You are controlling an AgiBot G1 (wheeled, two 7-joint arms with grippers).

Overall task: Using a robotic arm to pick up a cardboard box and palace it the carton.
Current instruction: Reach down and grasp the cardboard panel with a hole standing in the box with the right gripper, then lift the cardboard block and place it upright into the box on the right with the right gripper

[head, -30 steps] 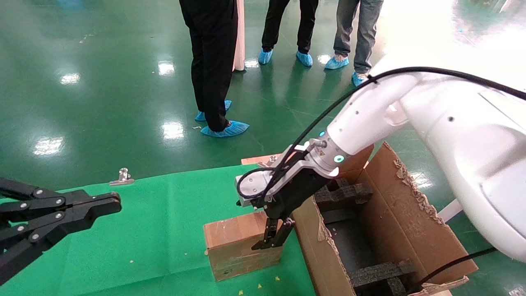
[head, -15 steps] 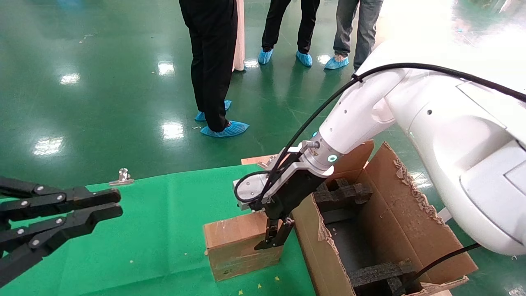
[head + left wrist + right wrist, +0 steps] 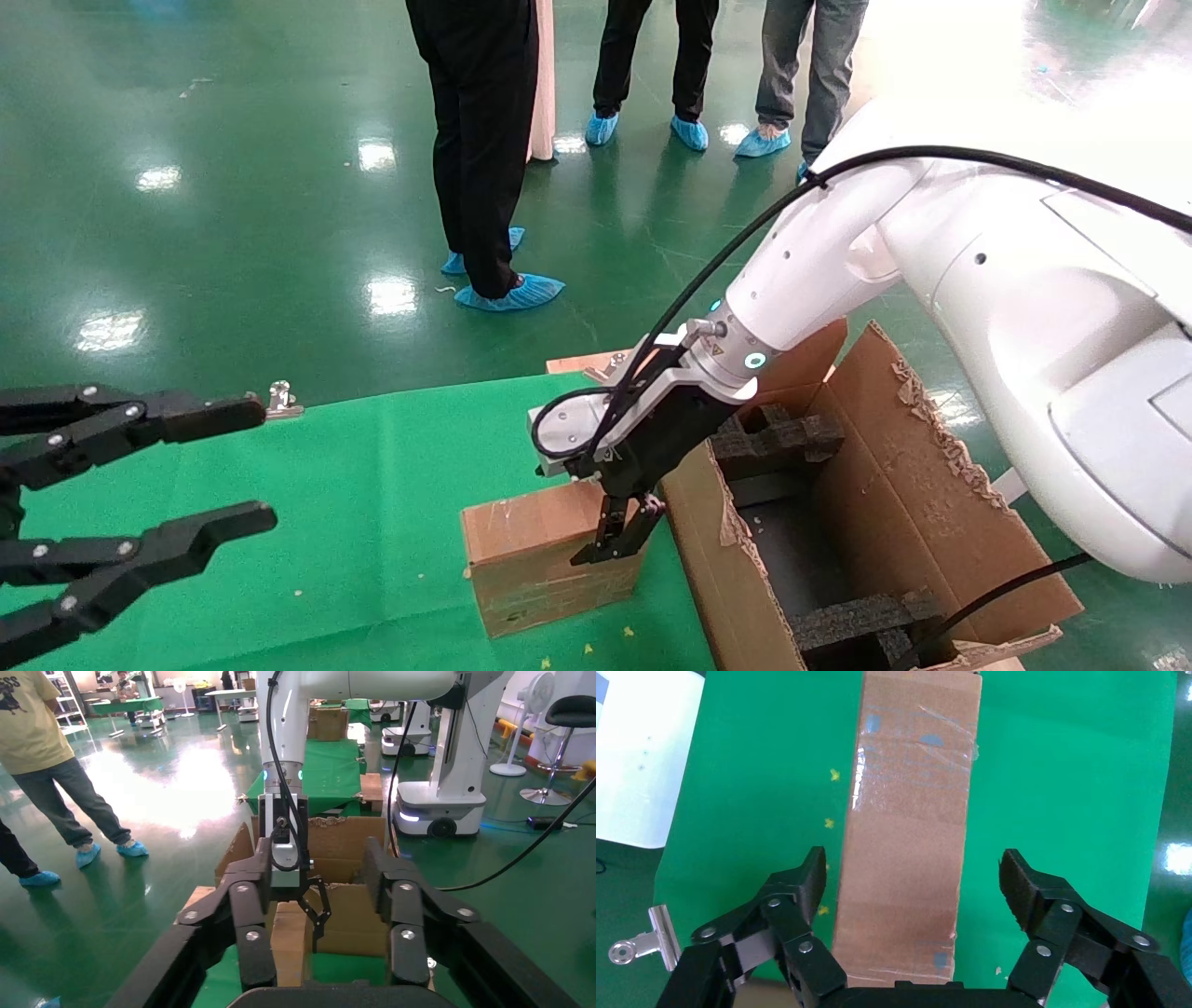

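The small cardboard box (image 3: 535, 559) stands on its edge on the green cloth, right beside the carton (image 3: 894, 485). My right gripper (image 3: 619, 533), on the white robotic arm (image 3: 819, 261), is open and lowered over the box's end nearest the carton. In the right wrist view the gripper (image 3: 916, 874) straddles the box's taped narrow top face (image 3: 912, 811), with a gap on both sides. My left gripper (image 3: 256, 461) hangs open and empty over the cloth at the left. Through its open span (image 3: 327, 910) the left wrist view shows the box (image 3: 292, 941).
The carton holds black foam inserts (image 3: 778, 438) and has ragged upright flaps. A metal clip (image 3: 277, 401) lies at the cloth's far edge. Several people (image 3: 484, 140) stand on the shiny green floor beyond the table.
My left gripper has opened partway from nearly shut. The right arm has shifted only slightly and its gripper stays over the box.
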